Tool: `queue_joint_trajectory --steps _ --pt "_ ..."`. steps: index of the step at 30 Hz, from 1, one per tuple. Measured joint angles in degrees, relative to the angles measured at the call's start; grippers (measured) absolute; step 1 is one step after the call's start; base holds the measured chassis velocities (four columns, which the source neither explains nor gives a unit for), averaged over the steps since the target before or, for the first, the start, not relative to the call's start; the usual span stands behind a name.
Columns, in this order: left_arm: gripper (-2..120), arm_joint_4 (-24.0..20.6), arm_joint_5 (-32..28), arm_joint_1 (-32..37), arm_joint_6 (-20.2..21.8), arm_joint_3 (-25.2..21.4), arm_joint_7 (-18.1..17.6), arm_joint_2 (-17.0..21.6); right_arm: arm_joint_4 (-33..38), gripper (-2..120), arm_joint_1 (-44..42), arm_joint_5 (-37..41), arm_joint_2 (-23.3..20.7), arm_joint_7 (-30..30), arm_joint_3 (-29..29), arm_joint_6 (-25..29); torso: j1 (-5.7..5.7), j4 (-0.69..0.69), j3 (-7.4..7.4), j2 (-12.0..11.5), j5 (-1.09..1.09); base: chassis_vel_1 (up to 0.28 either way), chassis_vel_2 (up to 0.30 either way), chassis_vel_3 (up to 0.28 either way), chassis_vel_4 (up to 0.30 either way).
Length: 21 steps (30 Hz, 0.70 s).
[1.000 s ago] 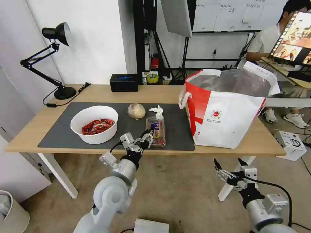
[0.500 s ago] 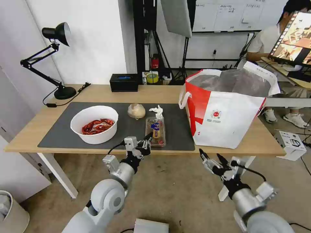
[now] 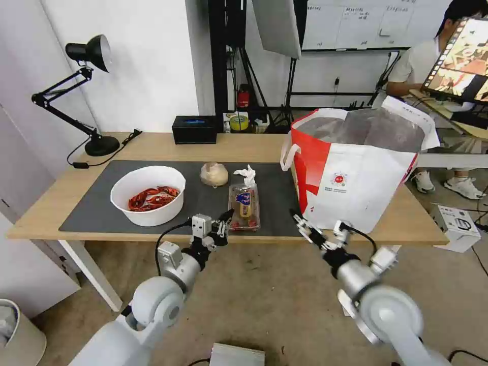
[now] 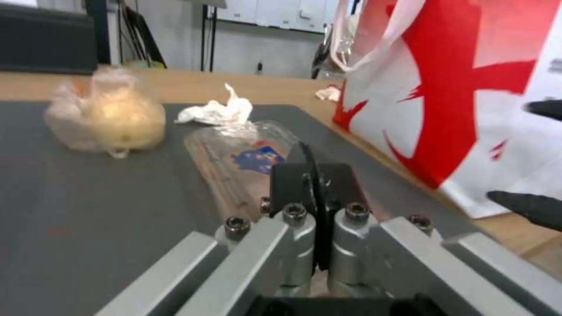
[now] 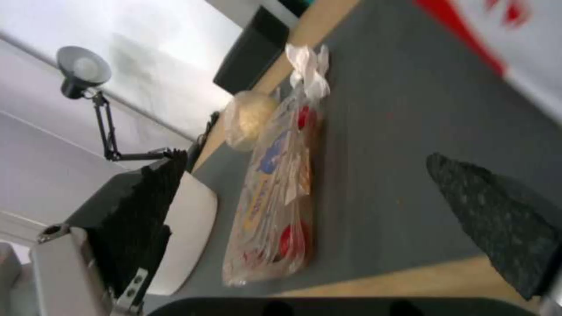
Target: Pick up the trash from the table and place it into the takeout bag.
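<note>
We hold both grippers at the table's [image 3: 168,147] near edge. Our left gripper [image 3: 225,219] sits just before the clamshell tray [image 3: 244,206], its 2 black fingers pressed flat together and holding nothing. Our right gripper [image 3: 301,222] hovers with its fingers spread apart, between the tray and the takeout bag [image 3: 356,173], which stands upright and gaping on the table's right end. All 4 pieces of trash rest on the grey mat [image 3: 101,203]: the bowl [image 3: 148,195] of red shells at left, the wrapped lump [image 3: 214,174] and crumpled tissue [image 3: 247,175] behind the tray. A black tissue box [image 3: 194,129] and desk lamp [image 3: 81,86] stand farther back.
</note>
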Motion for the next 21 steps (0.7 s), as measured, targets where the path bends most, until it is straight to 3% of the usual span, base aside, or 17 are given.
queue_joint_trajectory --steps 9,21 --pt "0 3.5 5.5 -1.5 -1.9 1.1 2.0 -0.8 -9.0 100 11.1 4.2 1.8 1.5 -5.7 -0.4 0.00 0.00 0.00 0.0 -0.01 0.000 0.000 0.000 0.000" --pt "0 6.1 9.9 -1.5 -3.7 2.0 3.5 -3.7 -14.1 100 15.7 2.8 4.8 1.7 -9.7 -0.9 0.00 0.00 -0.01 0.0 0.00 0.000 0.000 0.000 0.000"
